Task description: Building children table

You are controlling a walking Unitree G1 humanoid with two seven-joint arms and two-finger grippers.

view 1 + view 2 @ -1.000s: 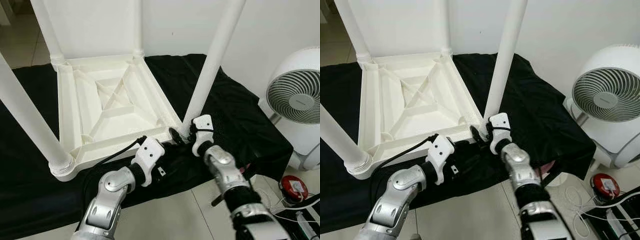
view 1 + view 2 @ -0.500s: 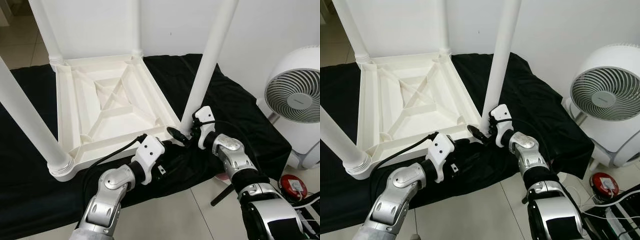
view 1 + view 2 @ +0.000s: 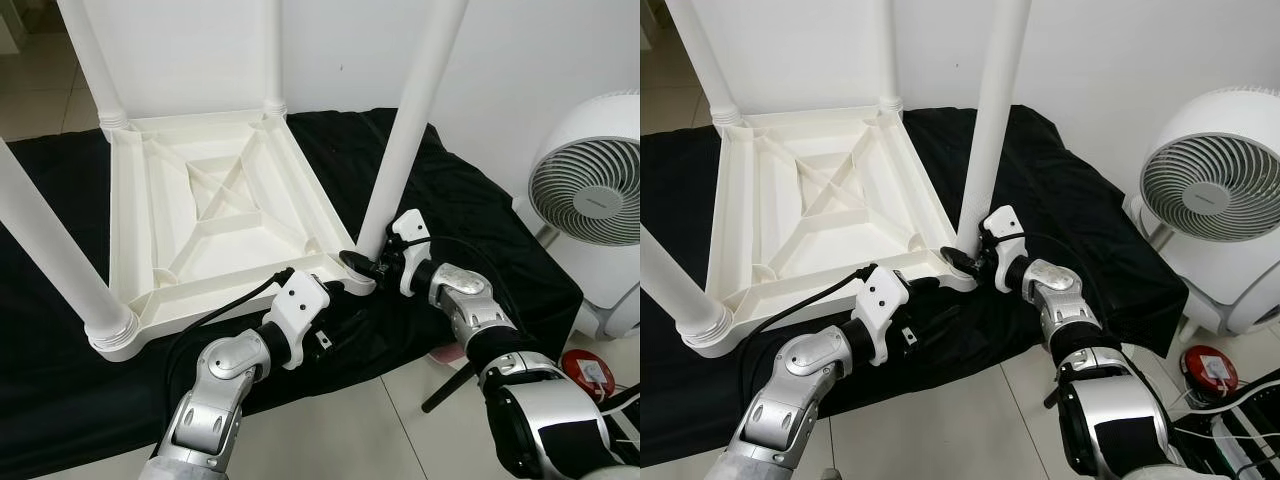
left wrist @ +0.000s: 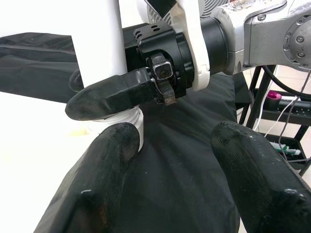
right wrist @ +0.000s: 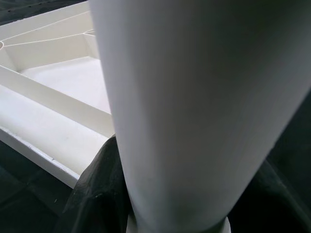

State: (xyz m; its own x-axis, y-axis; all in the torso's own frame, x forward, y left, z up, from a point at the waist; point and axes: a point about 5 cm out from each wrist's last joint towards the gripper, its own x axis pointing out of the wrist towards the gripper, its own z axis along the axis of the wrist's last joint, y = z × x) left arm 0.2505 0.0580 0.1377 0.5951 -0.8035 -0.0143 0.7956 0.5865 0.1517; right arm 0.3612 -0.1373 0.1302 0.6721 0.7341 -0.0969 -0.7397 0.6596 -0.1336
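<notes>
A white plastic table top [image 3: 215, 215] lies upside down on a black cloth [image 3: 480, 220], with white legs standing up from its corners. My right gripper [image 3: 362, 262] is at the foot of the near-right leg [image 3: 405, 130], shut on it just above the corner socket. One black finger [image 4: 112, 94] crosses the front of that leg. My left gripper [image 4: 175, 165] hovers open over the cloth just in front of the same corner, holding nothing. The near-left leg [image 3: 50, 240] and two far legs [image 3: 90, 60] are seated in their sockets.
A white floor fan [image 3: 590, 200] stands to the right, close to the cloth's edge. A small red object [image 3: 587, 370] and cables lie on the tiled floor at the lower right. A white wall runs behind the table.
My right gripper has turned where it already was, at the foot of the near-right leg, which now stands a little more upright. The left gripper has barely moved.
</notes>
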